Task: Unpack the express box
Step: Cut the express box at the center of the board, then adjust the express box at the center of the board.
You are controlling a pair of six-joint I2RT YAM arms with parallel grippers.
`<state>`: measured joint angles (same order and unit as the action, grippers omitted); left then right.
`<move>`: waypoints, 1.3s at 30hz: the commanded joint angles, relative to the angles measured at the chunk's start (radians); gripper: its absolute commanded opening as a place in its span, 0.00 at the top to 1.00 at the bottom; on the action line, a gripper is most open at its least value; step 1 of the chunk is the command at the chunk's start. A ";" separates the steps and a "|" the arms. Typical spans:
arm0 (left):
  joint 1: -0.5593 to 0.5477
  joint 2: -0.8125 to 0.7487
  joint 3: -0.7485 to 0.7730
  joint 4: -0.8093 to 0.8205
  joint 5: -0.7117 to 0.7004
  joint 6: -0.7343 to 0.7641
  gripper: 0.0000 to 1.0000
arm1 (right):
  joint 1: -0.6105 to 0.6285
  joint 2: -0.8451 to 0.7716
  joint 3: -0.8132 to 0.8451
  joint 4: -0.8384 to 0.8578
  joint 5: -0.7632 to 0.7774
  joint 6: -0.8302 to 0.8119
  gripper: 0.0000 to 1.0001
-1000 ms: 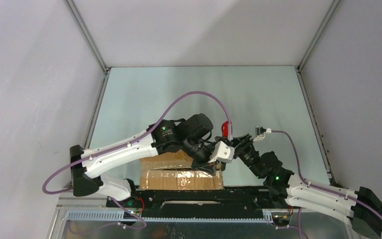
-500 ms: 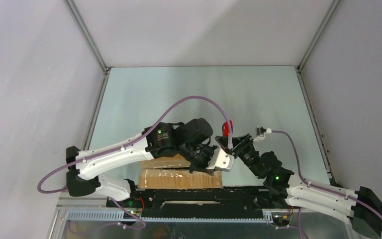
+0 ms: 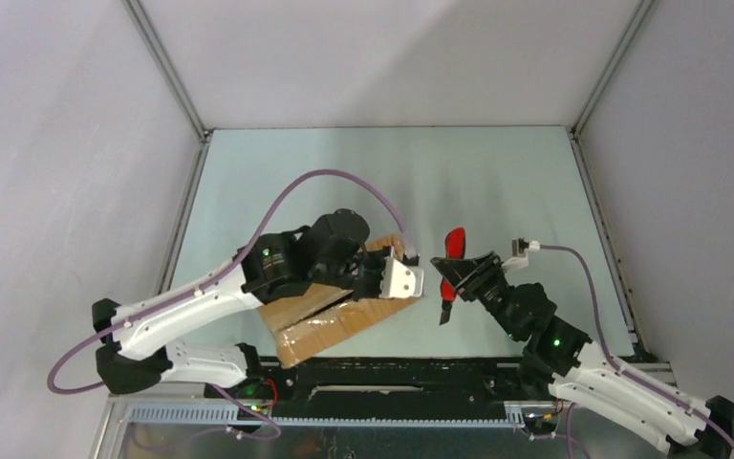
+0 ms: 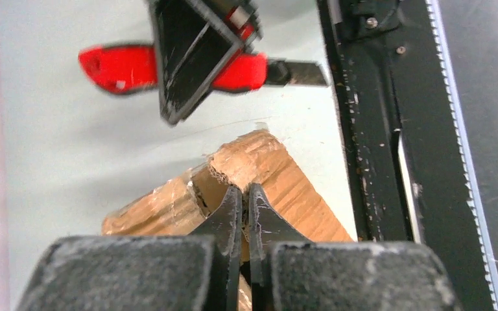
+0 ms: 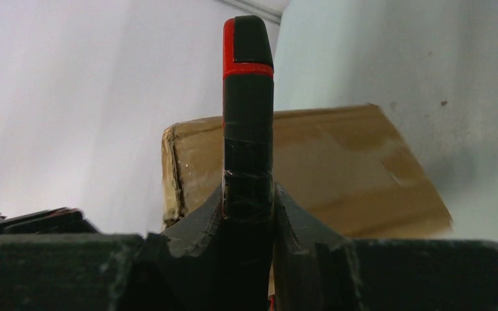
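The express box [image 3: 330, 323], brown cardboard with clear tape, lies skewed near the table's front edge, its right end swung away from the rail. My left gripper [image 3: 403, 279] is shut on a torn cardboard edge at that end. In the left wrist view the fingertips [image 4: 241, 192] pinch the box [image 4: 285, 178]. My right gripper [image 3: 459, 273] stands just right of the box, shut on a red and black utility knife [image 3: 455, 243], blade out. In the right wrist view the knife handle [image 5: 248, 110] stands upright between the jaws [image 5: 248, 197], in front of the box [image 5: 343, 168].
A black rail [image 3: 392, 373] runs along the table's near edge, close to the box's near side; it also shows as the rail [image 4: 376, 129] in the left wrist view. Grey walls enclose the table on three sides. Purple cables loop above both arms.
The left arm has moved away from the rail with the box's end in its grip, turning the box askew. The right gripper with the knife has moved right, apart from the box.
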<state>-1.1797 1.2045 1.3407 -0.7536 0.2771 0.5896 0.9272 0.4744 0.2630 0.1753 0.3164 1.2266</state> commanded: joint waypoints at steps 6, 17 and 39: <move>0.163 0.057 -0.109 0.198 0.077 -0.393 0.76 | -0.029 -0.109 0.126 -0.220 0.019 -0.096 1.00; 0.362 0.104 0.028 0.153 -0.058 -0.622 0.26 | -0.001 0.012 0.183 -0.235 -0.005 -0.097 1.00; 1.101 -0.293 -0.446 0.062 -0.239 -1.027 0.32 | 0.237 0.330 0.177 -0.032 0.024 0.044 1.00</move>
<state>-0.0990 0.9096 0.9665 -0.7643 -0.1066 -0.3626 1.1877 0.7593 0.3996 0.0483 0.3149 1.2415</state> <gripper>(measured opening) 0.726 0.271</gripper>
